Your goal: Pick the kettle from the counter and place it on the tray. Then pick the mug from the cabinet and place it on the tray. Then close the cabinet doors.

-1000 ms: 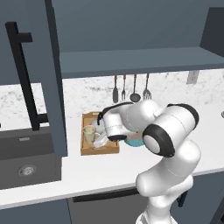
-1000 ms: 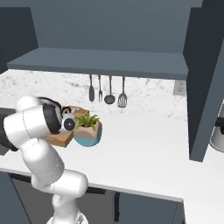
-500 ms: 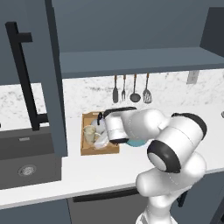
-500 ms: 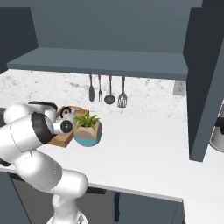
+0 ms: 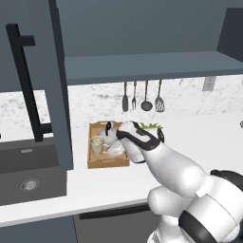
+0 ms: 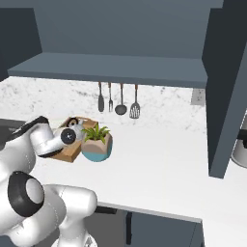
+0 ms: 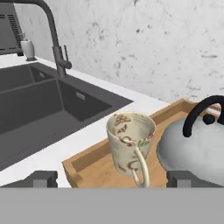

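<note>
Both picks appear complete: the mug and the kettle stand side by side in the tray, mug nearer the sink. The gripper is released, jaws spread wide just behind the mug and holding nothing. Remaining: close the doors, which stand open on either side of the cabinet. The tray rests on the white worktop, between sink and plant pot; utensils hang on the wall behind it.

Kitchen: white counter, sink with tap at 10 o'clock in hand view, utensils on wall, cabinet at 12.
</note>
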You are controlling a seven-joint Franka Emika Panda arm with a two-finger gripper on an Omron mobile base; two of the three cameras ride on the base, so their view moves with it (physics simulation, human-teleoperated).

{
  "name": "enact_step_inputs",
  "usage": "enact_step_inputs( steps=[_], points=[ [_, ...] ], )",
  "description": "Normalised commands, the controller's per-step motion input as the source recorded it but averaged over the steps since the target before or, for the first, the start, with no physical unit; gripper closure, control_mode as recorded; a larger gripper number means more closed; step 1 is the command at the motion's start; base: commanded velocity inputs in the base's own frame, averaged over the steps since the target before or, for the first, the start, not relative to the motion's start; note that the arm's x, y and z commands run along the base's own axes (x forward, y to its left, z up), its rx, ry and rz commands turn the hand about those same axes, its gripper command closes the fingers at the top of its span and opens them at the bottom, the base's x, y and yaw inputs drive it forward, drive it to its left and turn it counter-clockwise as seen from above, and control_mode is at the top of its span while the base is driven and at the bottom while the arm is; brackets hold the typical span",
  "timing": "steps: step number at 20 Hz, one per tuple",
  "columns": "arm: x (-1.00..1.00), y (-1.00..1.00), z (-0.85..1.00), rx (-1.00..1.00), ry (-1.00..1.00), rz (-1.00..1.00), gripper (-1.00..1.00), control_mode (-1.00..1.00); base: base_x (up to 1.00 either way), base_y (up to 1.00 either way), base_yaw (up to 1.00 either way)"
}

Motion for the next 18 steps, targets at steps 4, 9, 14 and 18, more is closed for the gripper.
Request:
enact_step_inputs(
  steps=[4,9,14,18],
  points=[
    [-0.10,-0.23,1.00,0.00,0.35,-0.04,-1.00,-1.00,0.00,0.00,0.00],
    [-0.25,-0.22,0.83,0.00,0.40,-0.09,-1.00,-1.00,0.00,0.00,0.00],
    [0.00,-0.03,0.00,-0.01,0.09,-0.07,-1.00,-1.00,0.00,0.00,0.00],
    [0.00,0.00,0.00,0.00,0.00,0.00,-1.00,-1.00,0.00,0.00,0.00]
  ],
)
